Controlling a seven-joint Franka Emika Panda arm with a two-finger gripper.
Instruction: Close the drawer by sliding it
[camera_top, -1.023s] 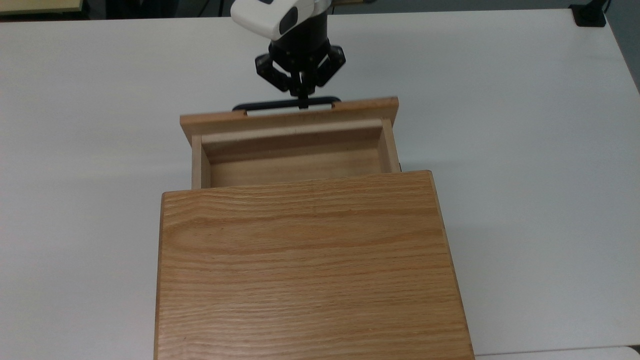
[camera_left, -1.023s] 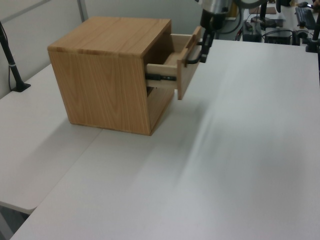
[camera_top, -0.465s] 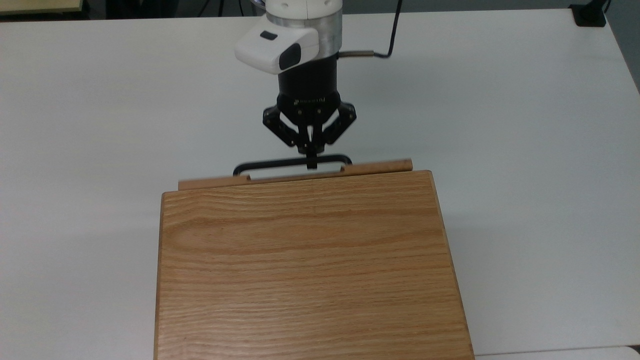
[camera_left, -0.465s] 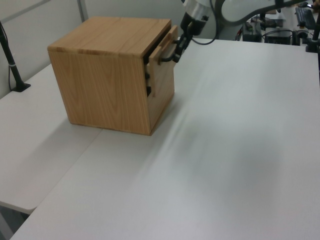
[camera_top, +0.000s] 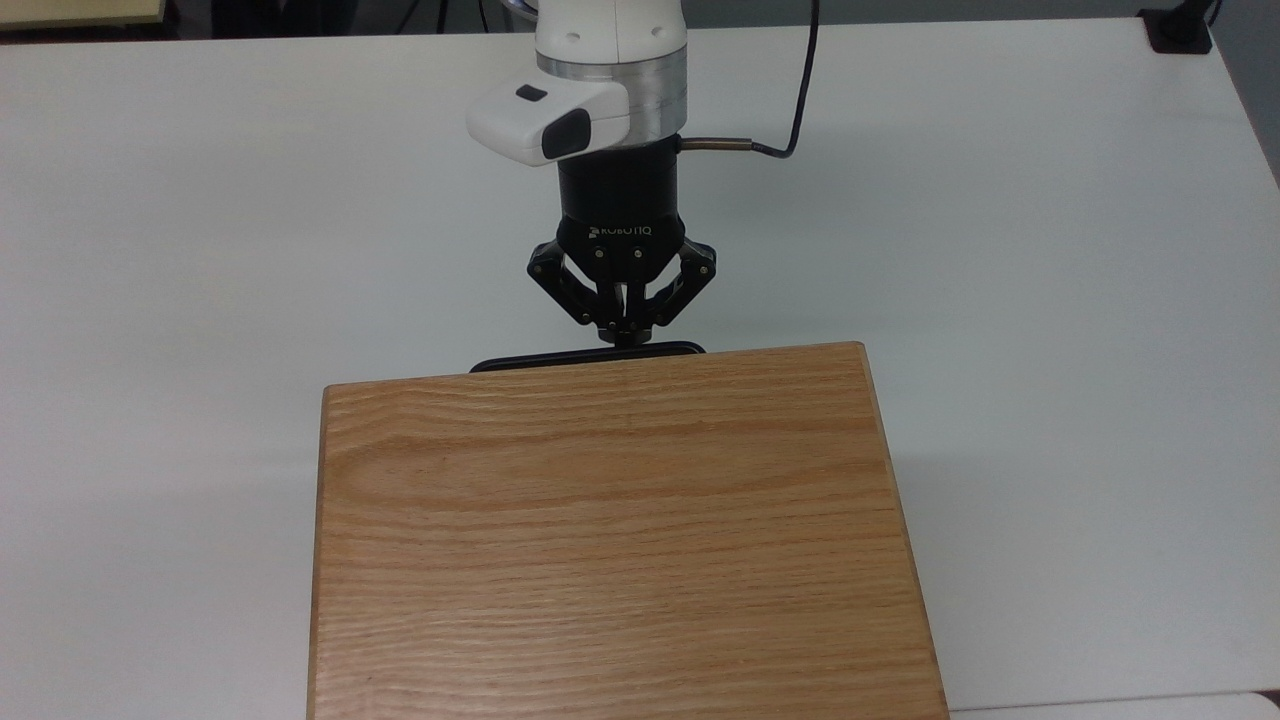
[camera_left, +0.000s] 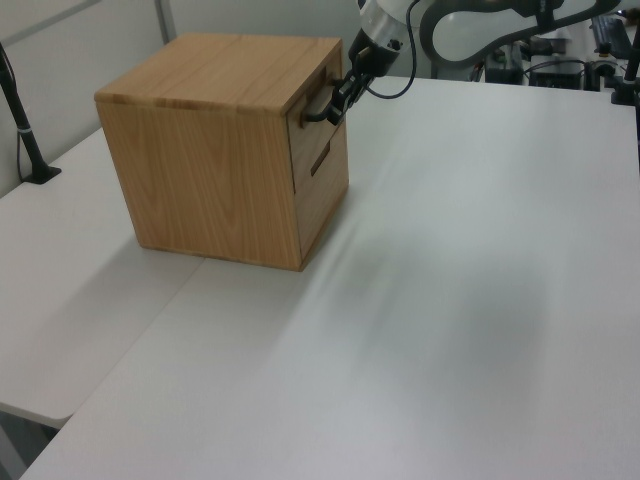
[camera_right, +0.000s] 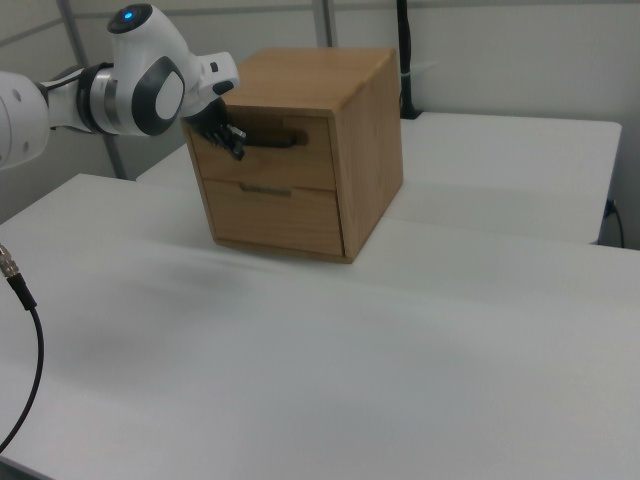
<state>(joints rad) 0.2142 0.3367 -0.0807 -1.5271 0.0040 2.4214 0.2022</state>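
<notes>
Top view: hand (camera_top: 624, 338) with fingers drawn together to a point, tips touching the black bar handle (camera_top: 588, 357) near its middle; whether the tips pinch the bar or merely press on it, cannot tell. Above the tips, black linkage fanned out to either side, black wrist body marked with white lettering, then a silver ring and a white arm link, with a white camera block (camera_top: 530, 118) on the top view's left side of the wrist and a dark cable (camera_top: 790, 90) looping off on the top view's right.

Relative to the cabinet (camera_top: 620, 540): handle just clear of the cabinet's far edge in the top view, drawer body hidden beneath the flat oak top. In the left view, hand (camera_left: 340, 100) at the cabinet's upper front corner, on the handle (camera_left: 315, 112); drawer (camera_left: 318, 130) front flush with the cabinet face, pushed fully in. In the right view, hand (camera_right: 233, 140) at the right view's left end of the handle (camera_right: 275, 142), drawer (camera_right: 270, 155) occupying the upper half of the cabinet front, a second front panel (camera_right: 275, 215) below it with a small recessed slot.

Cabinet standing on the white bench (camera_top: 1050, 300), bare bench surface all round it. Beyond the cabinet in the right view, a dark post (camera_right: 405, 60) rising behind the bench.
</notes>
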